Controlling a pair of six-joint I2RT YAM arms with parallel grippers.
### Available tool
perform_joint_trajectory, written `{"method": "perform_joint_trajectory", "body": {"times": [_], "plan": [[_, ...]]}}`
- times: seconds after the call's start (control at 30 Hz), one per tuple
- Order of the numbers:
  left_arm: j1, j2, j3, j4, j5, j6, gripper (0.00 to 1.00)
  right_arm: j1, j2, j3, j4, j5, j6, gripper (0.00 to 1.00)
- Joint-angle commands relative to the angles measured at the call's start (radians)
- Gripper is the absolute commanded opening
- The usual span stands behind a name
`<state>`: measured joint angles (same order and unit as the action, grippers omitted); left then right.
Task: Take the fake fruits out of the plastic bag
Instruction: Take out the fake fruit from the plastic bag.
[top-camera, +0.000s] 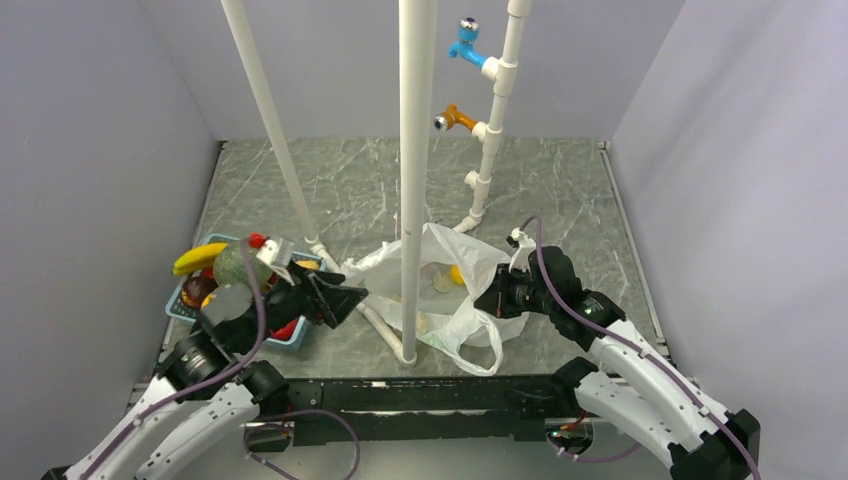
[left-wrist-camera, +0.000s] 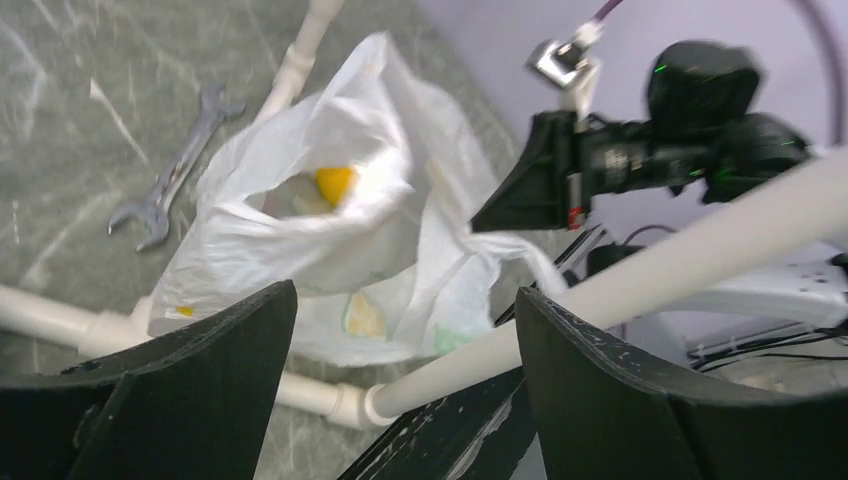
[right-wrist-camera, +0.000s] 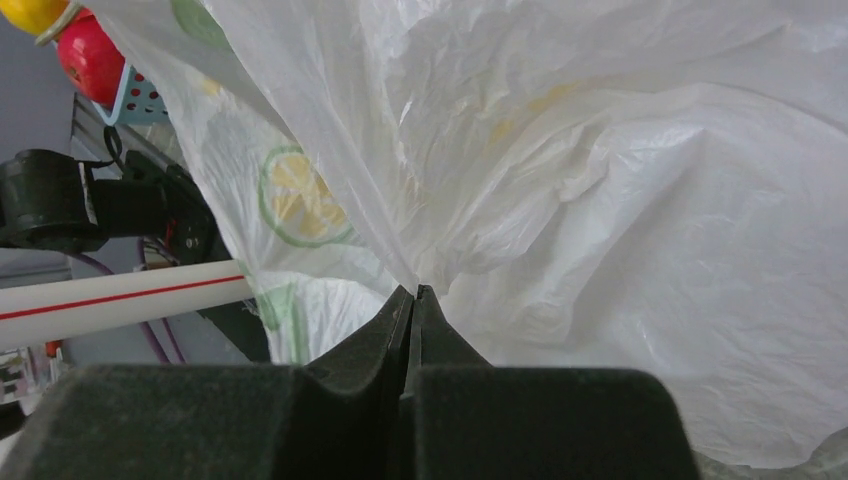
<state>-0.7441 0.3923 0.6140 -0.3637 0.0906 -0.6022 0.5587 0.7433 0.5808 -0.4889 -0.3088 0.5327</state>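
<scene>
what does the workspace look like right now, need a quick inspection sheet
surface: grey marbled table, no spills seen
job's things: plastic bag crumpled mid-table, yellow fruit showing in its mouth; banana and green melon in the blue basket
clutter: wrench on the table beside the bag
grippers: left pincer open, empty, facing the bag; right pincer shut on the bag's film
cables: purple cable along each arm
surroundings: white pipe frame, grey walls
</scene>
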Motion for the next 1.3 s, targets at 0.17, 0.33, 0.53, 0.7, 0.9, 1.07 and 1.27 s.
{"method": "perform_joint_trajectory", "body": {"times": [0.17, 0.33, 0.53, 0.7, 0.9, 1.07, 1.27], "plan": [[-0.004, -0.003, 0.063, 0.051, 0.174, -0.043, 0.84, -0.003, 0.032, 0.037, 0.054, -0.014, 0.028, 0.00], [-0.087, 0.232, 0.074, 0.155, 0.214, -0.074, 0.80, -0.003, 0.041, 0.043, 0.040, -0.035, 0.020, 0.00], [-0.257, 0.444, 0.051, 0.350, 0.058, -0.025, 0.76, -0.002, 0.004, 0.062, -0.047, -0.049, 0.005, 0.00], [-0.272, 0.585, 0.013, 0.472, -0.030, -0.060, 0.64, -0.002, -0.087, 0.101, -0.234, 0.151, 0.074, 0.00], [-0.286, 0.692, 0.023, 0.525, -0.125, -0.014, 0.64, -0.003, -0.095, 0.109, -0.283, 0.255, 0.149, 0.00], [-0.283, 0.704, 0.024, 0.520, -0.196, -0.013, 0.62, -0.002, -0.038, 0.082, -0.160, 0.093, 0.084, 0.00], [-0.236, 0.718, 0.028, 0.461, -0.229, -0.032, 0.58, -0.003, 0.055, 0.064, 0.041, -0.118, 0.070, 0.00]]}}
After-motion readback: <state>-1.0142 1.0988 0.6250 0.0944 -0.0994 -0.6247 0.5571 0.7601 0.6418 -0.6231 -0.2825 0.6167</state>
